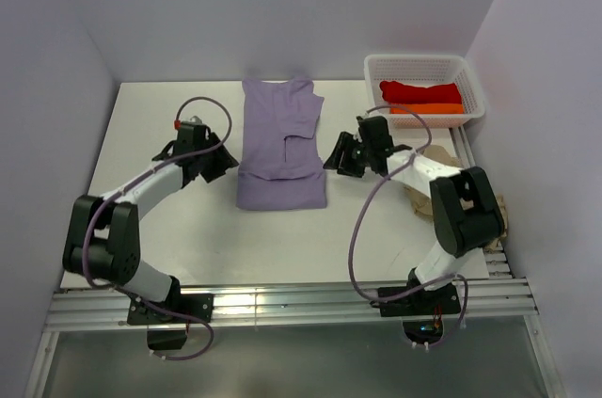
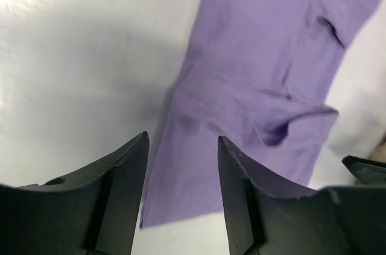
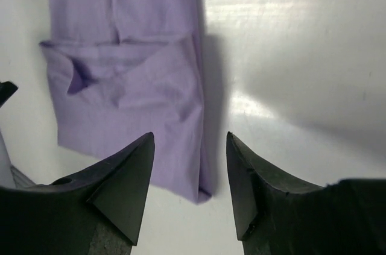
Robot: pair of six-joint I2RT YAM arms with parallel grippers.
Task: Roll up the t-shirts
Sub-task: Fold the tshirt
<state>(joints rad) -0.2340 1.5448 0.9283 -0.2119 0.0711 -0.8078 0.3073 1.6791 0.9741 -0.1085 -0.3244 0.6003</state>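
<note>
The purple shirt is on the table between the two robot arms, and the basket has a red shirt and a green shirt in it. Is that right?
Not quite. In the top external view, the basket holds the red shirt and an orange shirt, not a green one. The purple shirt lies on the table between the left arm and the right arm.

The folded lavender cloth t-shirt (image 1: 280, 144) is lying flat mid-table. The left gripper (image 1: 229, 166) and right gripper (image 1: 331, 156) are hanging just beside its long edges, jaws apart with nothing between them. Bare white tabletop (image 1: 160, 125) is stretching out to the left and near side. A white plastic mesh basket (image 1: 473, 87) is blocking the far right corner, and a crumpled beige-tan t-shirt (image 1: 420, 202) is crowding the right edge.
</note>
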